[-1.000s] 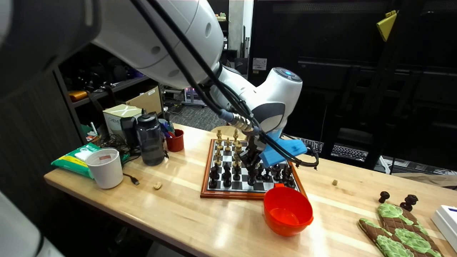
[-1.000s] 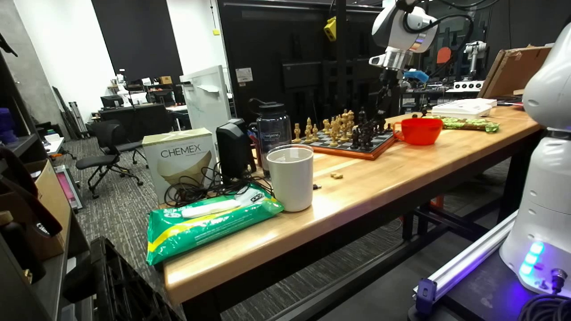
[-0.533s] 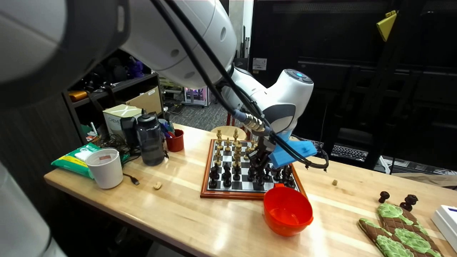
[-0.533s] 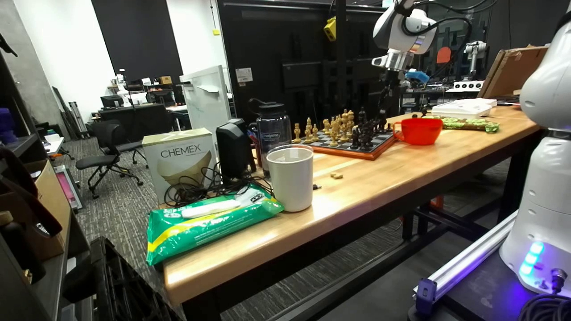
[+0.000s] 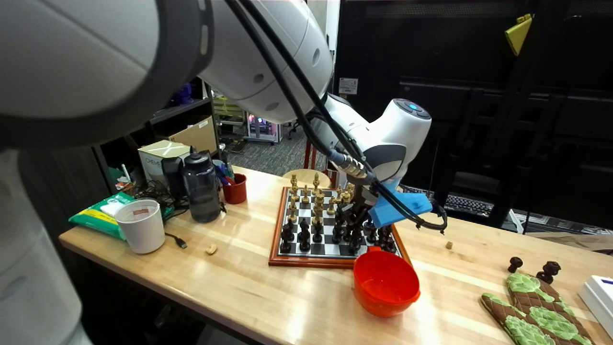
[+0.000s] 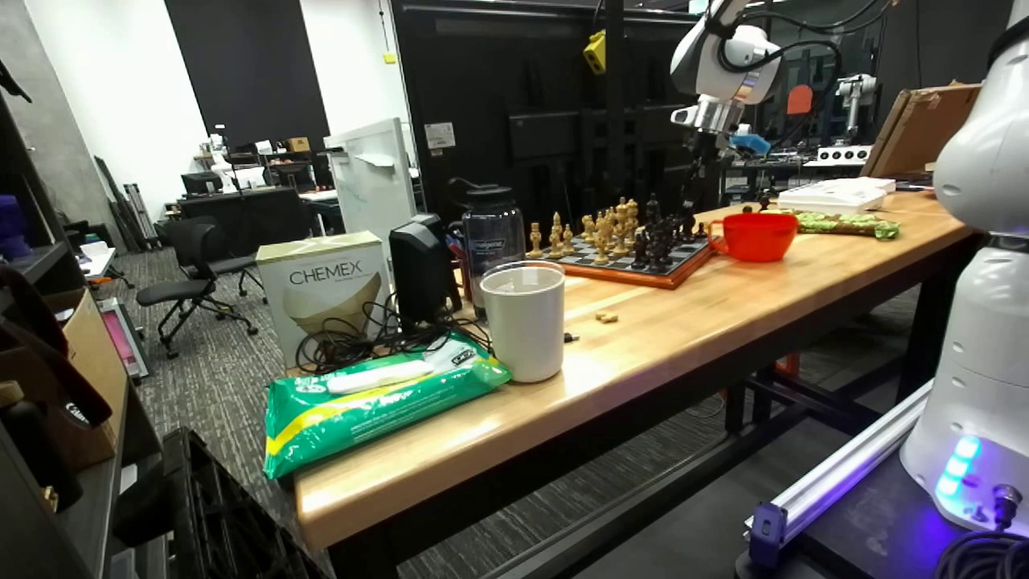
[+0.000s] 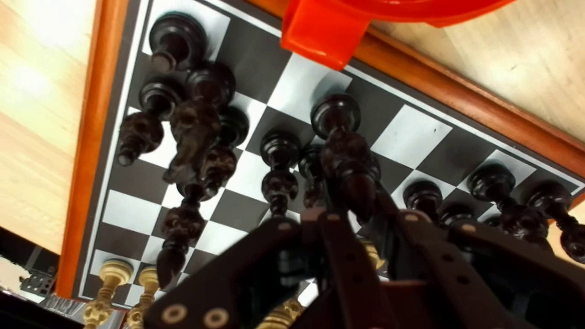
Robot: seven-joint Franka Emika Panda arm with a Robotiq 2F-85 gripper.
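Observation:
My gripper (image 7: 356, 196) is shut around the upper part of a dark chess piece (image 7: 337, 132), which stands upright between the fingers. In an exterior view the gripper (image 5: 353, 215) and this piece (image 5: 355, 239) are over the near right part of the chessboard (image 5: 311, 262); whether its base touches the board I cannot tell. In an exterior view the gripper (image 6: 693, 173) is largely hidden against the black background. Other dark pieces (image 7: 279, 173) stand close on both sides of the fingers. Light pieces (image 7: 100, 297) stand on the far side of the board.
A red bowl-like cup (image 5: 385, 282) stands at the board's near right corner, its handle (image 7: 324, 36) over the rim. A patterned mitt (image 5: 541, 311) and loose dark pieces (image 5: 515, 263) lie at right. A white mug (image 5: 141, 227), bottle (image 5: 201, 189) and pen cup (image 5: 234, 189) stand at left.
The gripper has moved right along the near side of the board in an exterior view, and the dark piece has moved with it. The other pieces and the red cup have not moved.

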